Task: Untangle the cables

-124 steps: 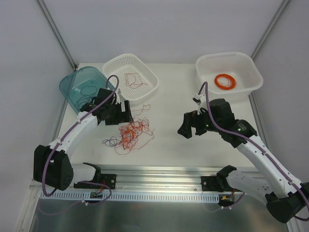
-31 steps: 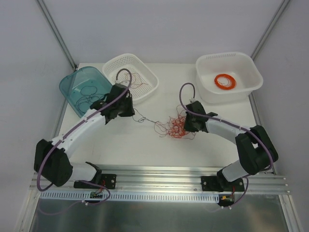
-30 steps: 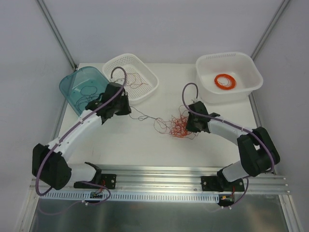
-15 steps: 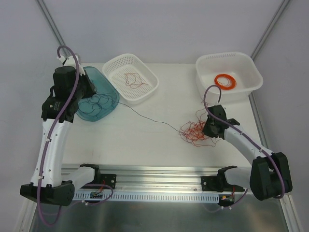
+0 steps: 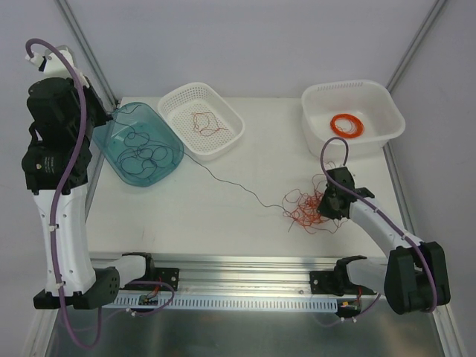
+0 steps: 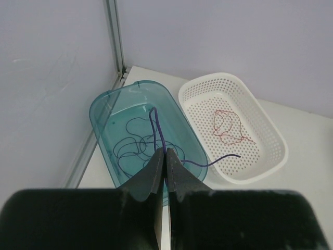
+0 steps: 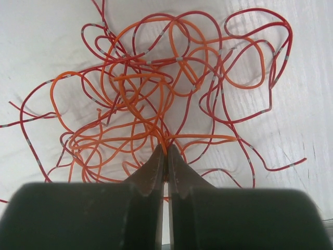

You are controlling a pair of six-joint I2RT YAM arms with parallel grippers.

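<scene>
Red and orange thin wires lie tangled on the white table at the right gripper; one dark navy wire runs left to a translucent teal tub. Left wrist: left gripper pinches that navy wire. Right wrist: jaws clamp orange strands.

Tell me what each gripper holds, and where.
The left gripper pinches a dark navy cable near one end, a short tail poking out. The right gripper pinches the red-orange tangle at its near edge.

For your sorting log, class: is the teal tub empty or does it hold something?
Not empty: dark wires lie looped in the teal tub, one strand rising to the shut left hand.
</scene>
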